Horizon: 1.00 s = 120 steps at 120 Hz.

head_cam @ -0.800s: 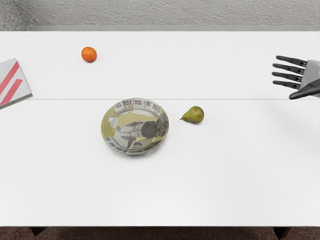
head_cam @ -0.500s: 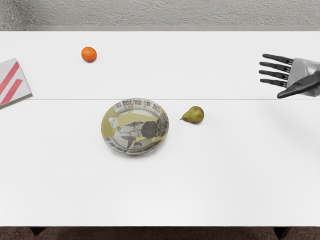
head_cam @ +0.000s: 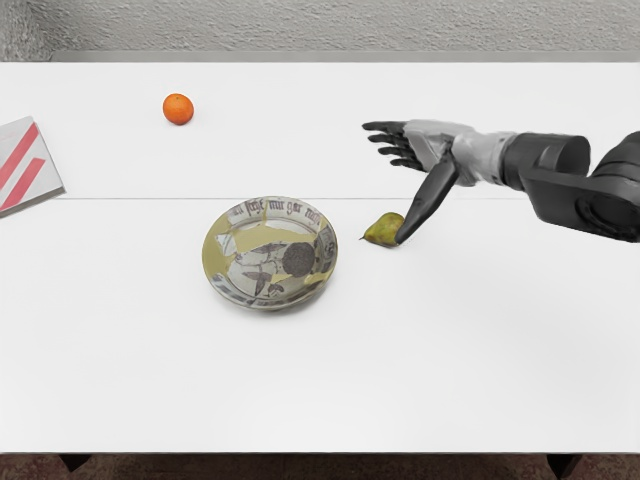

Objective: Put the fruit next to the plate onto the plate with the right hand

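Right hand moved in from the edge, spread wide above pear, white table, grey wall behind

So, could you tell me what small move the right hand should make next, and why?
Probably lower the open right hand and curl its fingers around the small green pear: only the thumb overlaps it, and it lies ungrasped beside the patterned ceramic plate.
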{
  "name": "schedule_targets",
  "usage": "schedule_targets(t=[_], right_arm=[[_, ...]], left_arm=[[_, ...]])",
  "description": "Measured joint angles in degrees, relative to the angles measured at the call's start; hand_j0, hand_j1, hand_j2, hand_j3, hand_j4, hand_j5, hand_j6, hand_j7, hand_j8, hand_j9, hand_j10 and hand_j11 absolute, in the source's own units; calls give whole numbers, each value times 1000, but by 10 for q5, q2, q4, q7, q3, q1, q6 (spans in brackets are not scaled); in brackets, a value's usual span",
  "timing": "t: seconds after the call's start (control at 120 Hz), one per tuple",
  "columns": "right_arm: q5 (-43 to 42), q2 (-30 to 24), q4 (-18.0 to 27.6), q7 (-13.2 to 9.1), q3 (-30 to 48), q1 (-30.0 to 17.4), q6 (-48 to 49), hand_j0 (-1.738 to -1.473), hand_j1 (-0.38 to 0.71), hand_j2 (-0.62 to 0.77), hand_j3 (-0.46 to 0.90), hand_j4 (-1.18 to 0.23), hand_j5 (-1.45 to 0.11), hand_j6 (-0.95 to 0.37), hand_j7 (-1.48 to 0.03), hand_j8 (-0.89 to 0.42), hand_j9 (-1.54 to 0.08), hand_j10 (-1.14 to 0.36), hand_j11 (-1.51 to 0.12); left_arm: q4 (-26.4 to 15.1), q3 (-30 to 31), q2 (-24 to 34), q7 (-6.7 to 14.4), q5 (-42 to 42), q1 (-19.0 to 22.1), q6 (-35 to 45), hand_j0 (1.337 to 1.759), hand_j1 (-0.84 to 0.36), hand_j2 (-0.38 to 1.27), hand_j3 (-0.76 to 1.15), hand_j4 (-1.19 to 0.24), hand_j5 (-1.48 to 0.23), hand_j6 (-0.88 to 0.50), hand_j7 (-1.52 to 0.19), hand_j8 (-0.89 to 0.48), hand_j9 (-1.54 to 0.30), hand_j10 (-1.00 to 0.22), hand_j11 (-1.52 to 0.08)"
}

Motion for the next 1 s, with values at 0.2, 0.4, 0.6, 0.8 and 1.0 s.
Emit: schedule_targets(t=[0.2,0.4,0.6,0.8,1.0], right_arm=[[-88,42,2,-6,-96,52,-41,-1658,-349,1,0,-1,0,-1,0,-1,0,0,0],[-109,52,-10,-6,-196,109,-116,-1658,-349,1,0,-1,0,-2,0,-1,0,-1,0],[-105,53,-38,-7,-314,174,-213,-1658,-349,1,0,-1,0,-2,0,-2,0,-1,0],[-104,76,-64,-7,-407,206,-261,-1658,-349,1,0,-1,0,-2,0,-2,0,-1,0],[-105,118,-102,-7,-459,217,-285,-1658,-349,1,0,-1,0,-3,0,-2,0,-1,0]], left_arm=[[0,0,0,0,0,0,0,1658,347,0,0,-2,-2,-2,-2,-2,-2,-2,-2],[0,0,0,0,0,0,0,1658,347,0,0,-2,-2,-2,-2,-2,-2,-2,-2],[0,0,0,0,0,0,0,1658,347,0,0,-2,-2,-2,-2,-2,-2,-2,-2],[0,0,0,0,0,0,0,1658,347,0,0,-2,-2,-2,-2,-2,-2,-2,-2],[0,0,0,0,0,0,0,1658,347,0,0,-2,-2,-2,-2,-2,-2,-2,-2]])
